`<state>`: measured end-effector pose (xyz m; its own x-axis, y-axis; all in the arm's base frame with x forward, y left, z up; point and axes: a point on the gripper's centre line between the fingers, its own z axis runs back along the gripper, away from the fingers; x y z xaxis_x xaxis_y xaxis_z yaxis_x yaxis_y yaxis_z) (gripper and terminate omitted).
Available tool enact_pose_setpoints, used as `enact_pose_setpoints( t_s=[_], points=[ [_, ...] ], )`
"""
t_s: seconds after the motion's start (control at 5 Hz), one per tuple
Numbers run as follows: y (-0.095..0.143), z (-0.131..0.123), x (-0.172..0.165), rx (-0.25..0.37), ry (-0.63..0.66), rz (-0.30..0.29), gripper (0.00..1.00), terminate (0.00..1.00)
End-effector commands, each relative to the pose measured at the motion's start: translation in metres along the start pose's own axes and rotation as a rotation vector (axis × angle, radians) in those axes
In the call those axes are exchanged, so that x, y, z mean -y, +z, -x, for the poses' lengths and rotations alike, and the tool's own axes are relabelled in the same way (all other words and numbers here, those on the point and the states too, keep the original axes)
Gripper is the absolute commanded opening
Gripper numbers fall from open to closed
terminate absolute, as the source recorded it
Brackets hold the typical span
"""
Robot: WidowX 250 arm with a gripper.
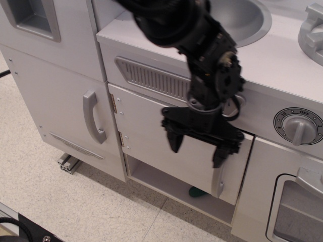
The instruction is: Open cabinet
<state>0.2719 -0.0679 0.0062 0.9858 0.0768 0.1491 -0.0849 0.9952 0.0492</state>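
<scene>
The cabinet's square white door [146, 131] is on the toy kitchen's front, with its hinges [114, 104] on the left. Its right edge stands slightly out from the front. Its vertical grey bar handle [218, 184] is near the right edge, and the top of the handle is hidden behind my finger. My black gripper [198, 149] hangs open in front of the door's right half. Its right fingertip [220, 158] is just above the handle's visible part. Below the door, the inner shelf [156, 177] shows with a green object [195, 191] on it.
A taller narrow white door with a curved grey handle [93, 118] is to the left. A grey vent grille [149, 77] and the sink [237, 20] are above. A dial knob [299, 127] and a windowed oven door [298, 212] are to the right. The tiled floor [75, 206] lies below.
</scene>
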Motion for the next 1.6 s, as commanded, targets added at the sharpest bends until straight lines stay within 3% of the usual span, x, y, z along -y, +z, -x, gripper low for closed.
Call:
enact_pose_setpoints(
  t_s=[0.0, 0.6, 0.8, 1.4],
  points=[
    [-0.014, -0.026, 0.021, 0.106, -0.046, 0.035, 1.00, 0.00],
    [-0.029, -0.025, 0.023, 0.257, -0.103, 0.048, 1.00, 0.00],
    [-0.032, -0.025, 0.024, 0.291, -0.113, 0.049, 0.00, 0.00],
    [-0.029, -0.008, 0.017, 0.258, -0.128, 0.075, 0.00, 0.00]
  ],
)
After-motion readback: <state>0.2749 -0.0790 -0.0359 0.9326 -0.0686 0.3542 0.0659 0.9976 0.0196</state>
